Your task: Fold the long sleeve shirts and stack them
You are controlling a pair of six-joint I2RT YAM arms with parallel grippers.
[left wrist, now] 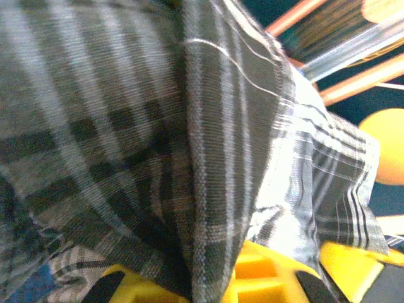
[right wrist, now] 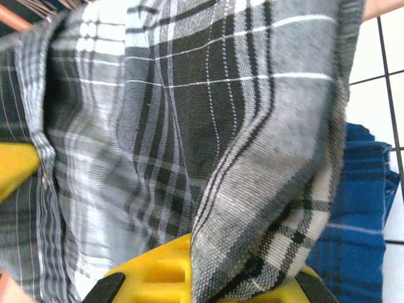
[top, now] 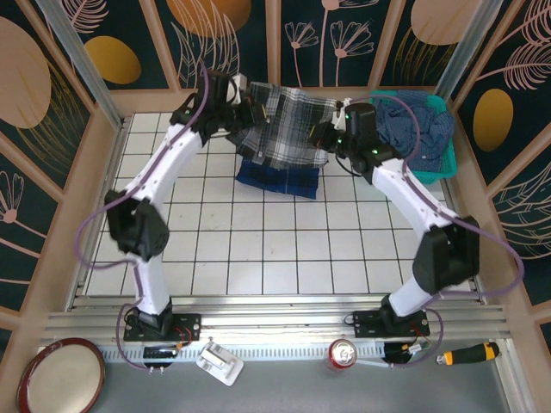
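The grey plaid shirt (top: 288, 125) hangs in the air, stretched between the left gripper (top: 248, 114) and the right gripper (top: 327, 136). Each one grips an upper edge of it. The cloth drapes over the yellow fingers (left wrist: 259, 274) in the left wrist view and over those in the right wrist view (right wrist: 158, 274), so the clamp itself is hidden. Because the shirt's weight hangs from both, I judge both closed on the fabric.

The step in hand looks like carrying this shirt onto the stack. To do it well, the two grippers should travel together at the same height, far enough apart that the top edge stays taut and the panel hangs flat without twisting. They should come down slowly, so the lower hem touches first and the cloth lays out forward and does not bunch. Neither should let go until the fabric rests fully.

The folded blue plaid shirt (top: 280, 179) lies on the surface (top: 258, 249) directly below the hanging cloth and between the two grippers. In the right wrist view it shows just beyond the grey cloth's edge (right wrist: 360, 208). The navy shirt (top: 413, 125) sits bunched in the teal basket (top: 446, 163), just outboard of the right gripper and well apart from the left.
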